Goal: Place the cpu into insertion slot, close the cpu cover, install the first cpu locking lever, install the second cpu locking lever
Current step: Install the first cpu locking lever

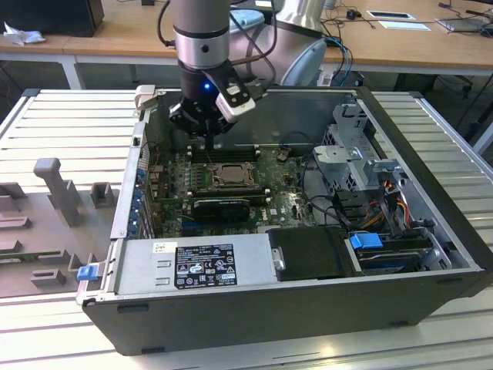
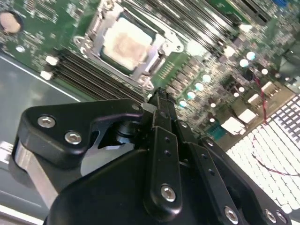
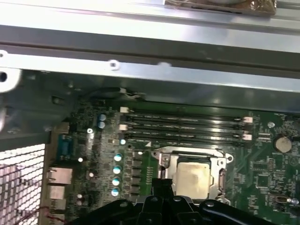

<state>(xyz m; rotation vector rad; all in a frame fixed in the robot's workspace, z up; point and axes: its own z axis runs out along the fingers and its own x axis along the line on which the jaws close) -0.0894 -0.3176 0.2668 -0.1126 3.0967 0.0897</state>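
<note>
— Where is your hand right now?

— My hand (image 1: 212,143) hangs down inside the computer case (image 1: 323,312), over the green board (image 1: 281,202). My fingers are pressed together, and there is nothing between them.

— What is right under it?

— The long black memory slots (image 1: 219,152). They run from the exterior view's left to its right. My fingertips are just above them. I don't think they touch.

— And the cpu?

— The cpu (image 2: 124,44) sits in the insertion slot (image 1: 202,179). It lies flat with its pale face up. It is square, so it has no long side and it points no special way.

— Which way is it from your hand?

— It is close by, just on the other side of the memory slots. In the exterior view it is a bit lower than my fingertips and a little to that view's right.

— Is the lid on it?

— The cpu cover (image 2: 93,29) looks like it lies flat around the cpu, like a picture frame. Its edges run the same way as the memory slots.

— And the locking levers?

— I cannot pick them out well enough to say if they are hooked down.

— What is outside the case?

— The case stands on a tabletop (image 1: 62,123) made of metal slats.
</note>
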